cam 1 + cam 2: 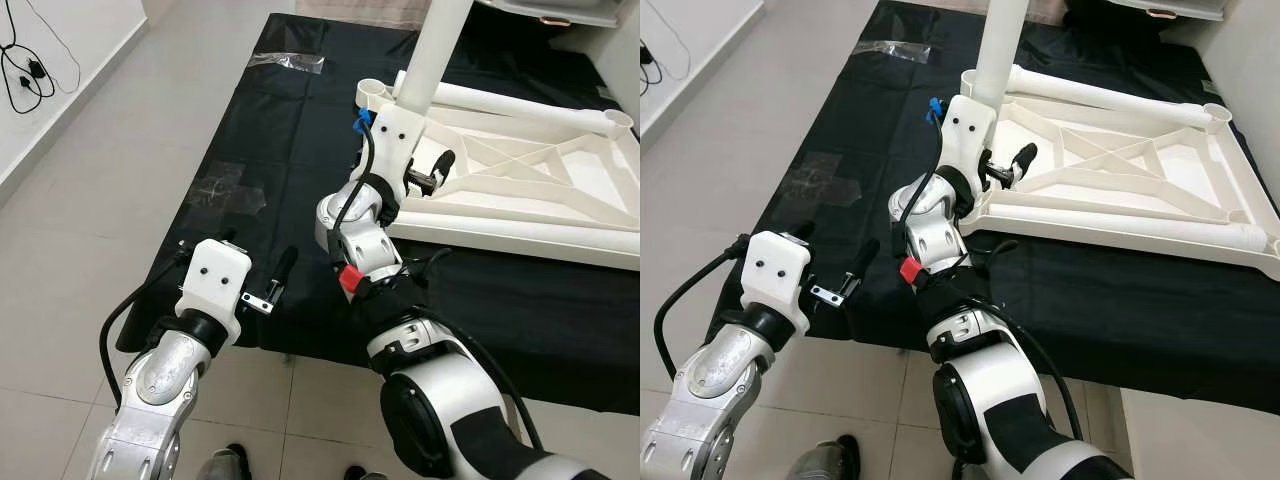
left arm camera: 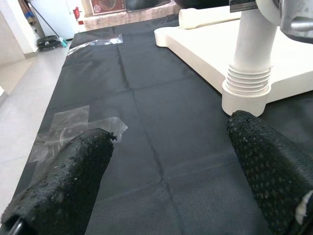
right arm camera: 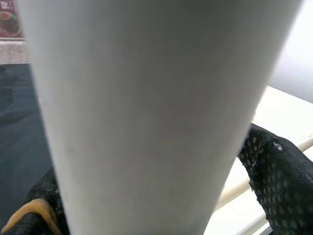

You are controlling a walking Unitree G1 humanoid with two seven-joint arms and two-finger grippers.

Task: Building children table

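Left hand: lower left of the frame, hovering over the near edge of the black cloth, its two black fingers spread apart and holding nothing.
Right hand: centre of the frame, reaching to the near corner of the table; its fingers sit either side of the upright leg, gripping it.
Children table: one, white, lying upside down on the cloth at the right of the frame, underside ribs showing.
Legs: one stands upright at the near corner; one lies along the far side of the table.
Tape patches: two clear ones on the cloth, one mid left, one at the far end.
Floor: pale tiles; black cables hang on the wall at the upper left.
Writing: none legible.
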